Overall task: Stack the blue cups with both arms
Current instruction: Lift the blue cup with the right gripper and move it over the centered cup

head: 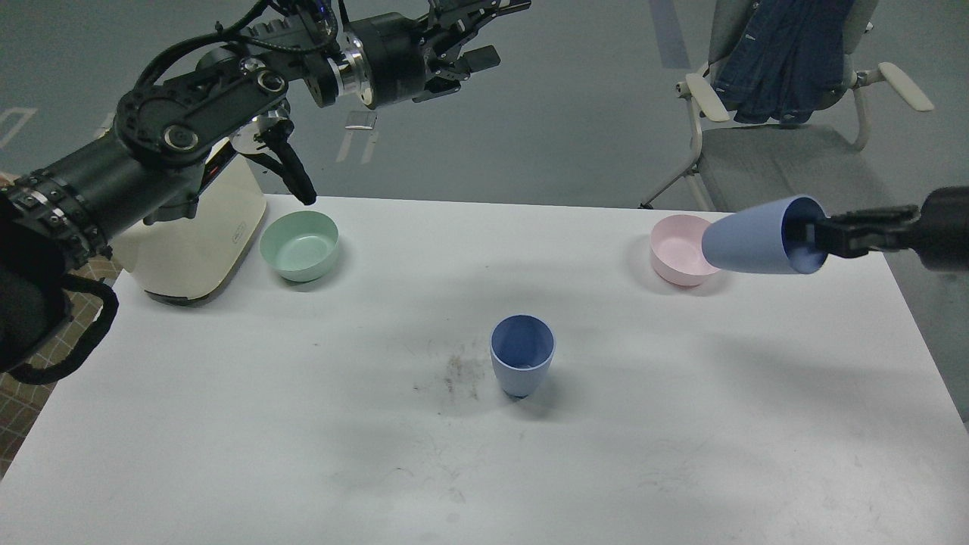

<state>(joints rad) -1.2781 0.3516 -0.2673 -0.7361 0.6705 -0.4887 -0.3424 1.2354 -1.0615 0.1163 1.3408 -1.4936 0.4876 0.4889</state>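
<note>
One blue cup (522, 356) stands upright on the white table (303, 424), near the middle. My right gripper (808, 232) comes in from the right, shut on the rim of the second blue cup (753, 244). It holds that cup on its side in the air, base pointing left, in front of the pink bowl. My left arm reaches up and back at the top left. Its gripper (484, 34) is open and empty, high above the floor beyond the table's far edge.
A mint-green bowl (300, 244) sits at the back left next to a cream appliance (189, 242). A pink bowl (681, 251) sits at the back right. An office chair (787, 144) with a denim jacket stands behind the table.
</note>
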